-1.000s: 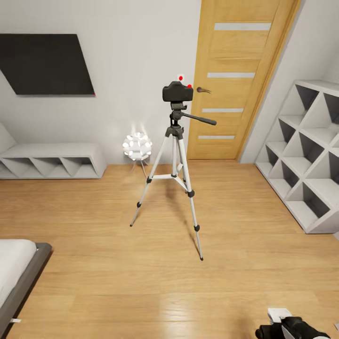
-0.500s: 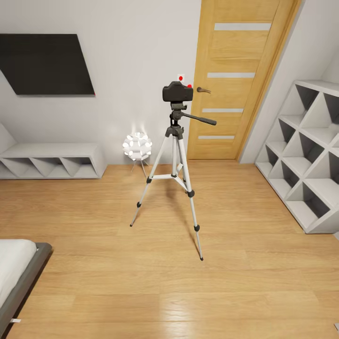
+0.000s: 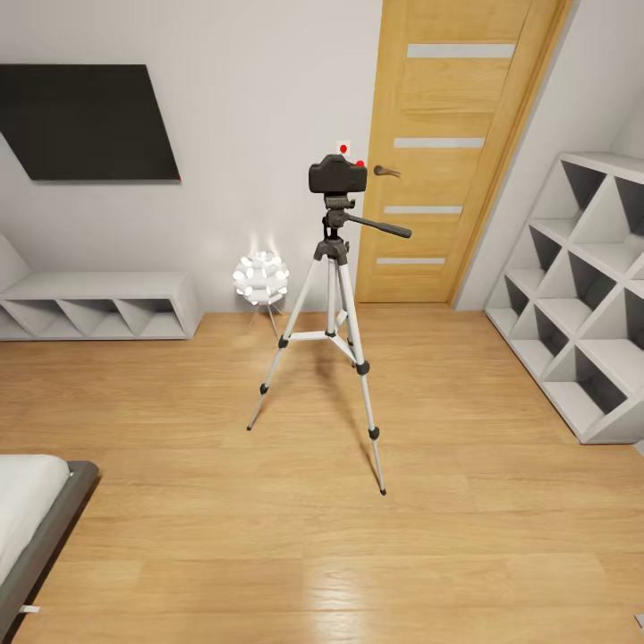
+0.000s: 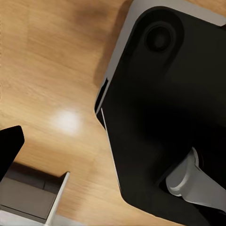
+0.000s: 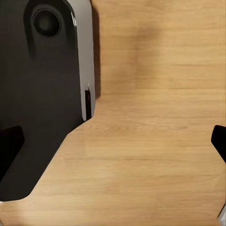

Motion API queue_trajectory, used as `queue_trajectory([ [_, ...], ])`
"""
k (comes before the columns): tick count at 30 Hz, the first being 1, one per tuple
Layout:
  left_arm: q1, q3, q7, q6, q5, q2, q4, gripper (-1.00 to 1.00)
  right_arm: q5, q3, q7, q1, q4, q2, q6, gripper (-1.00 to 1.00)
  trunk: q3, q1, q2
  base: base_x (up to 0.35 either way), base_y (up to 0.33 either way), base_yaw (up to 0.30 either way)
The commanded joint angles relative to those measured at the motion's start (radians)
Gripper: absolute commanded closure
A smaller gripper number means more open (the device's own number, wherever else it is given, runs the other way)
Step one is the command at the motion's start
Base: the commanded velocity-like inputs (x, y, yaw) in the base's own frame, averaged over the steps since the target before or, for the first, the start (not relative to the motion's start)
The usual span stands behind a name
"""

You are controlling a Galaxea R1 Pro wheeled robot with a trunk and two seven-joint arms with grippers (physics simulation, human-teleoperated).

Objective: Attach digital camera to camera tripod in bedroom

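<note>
The digital camera (image 3: 337, 175), a small dark box with a red button, sits on top of the camera tripod (image 3: 333, 335), on its black pan head. The tripod stands on its silver legs in the middle of the light wood floor, with its long black handle pointing right. My right gripper (image 5: 113, 141) hangs open over bare floor, its dark fingertips (image 5: 9, 143) at opposite edges of the right wrist view. My left gripper (image 4: 113, 146) points down at the floor. One of its fingertips (image 4: 9, 146) shows far out at the edge, and the other is lost against my dark base (image 4: 160, 117).
A wooden door (image 3: 447, 152) is behind the tripod, and white cube shelves (image 3: 581, 295) line the right wall. A low white shelf (image 3: 98, 304) and a glowing ball lamp (image 3: 260, 277) stand at the back wall. A grey bed corner (image 3: 31, 510) is at the lower left.
One second ago my right arm showed at the head view's bottom right corner; it has since dropped out of that view. Camera and tripod have not moved.
</note>
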Motion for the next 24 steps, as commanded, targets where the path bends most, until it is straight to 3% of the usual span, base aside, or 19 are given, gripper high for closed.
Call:
queue_trajectory([
  [1,-0.001,-0.008,0.003,0.004,0.008,0.000,0.000,-1.00,0.010,-0.009,0.002,-0.001,0.003,0.004,-0.007,-1.00,-0.002,0.000,-0.002,0.000,0.000,0.000],
  [9,0.000,-0.008,0.003,0.003,0.008,0.001,-0.001,-1.00,0.010,-0.009,0.000,0.000,0.004,0.030,-0.010,-1.00,-0.002,0.000,-0.002,0.000,0.000,0.000],
  [24,-0.001,-0.010,0.004,-0.040,0.005,-0.003,-0.005,-1.00,0.009,-0.010,-0.002,0.001,0.003,0.034,-0.015,-1.00,0.003,0.000,-0.002,0.000,0.000,0.000],
])
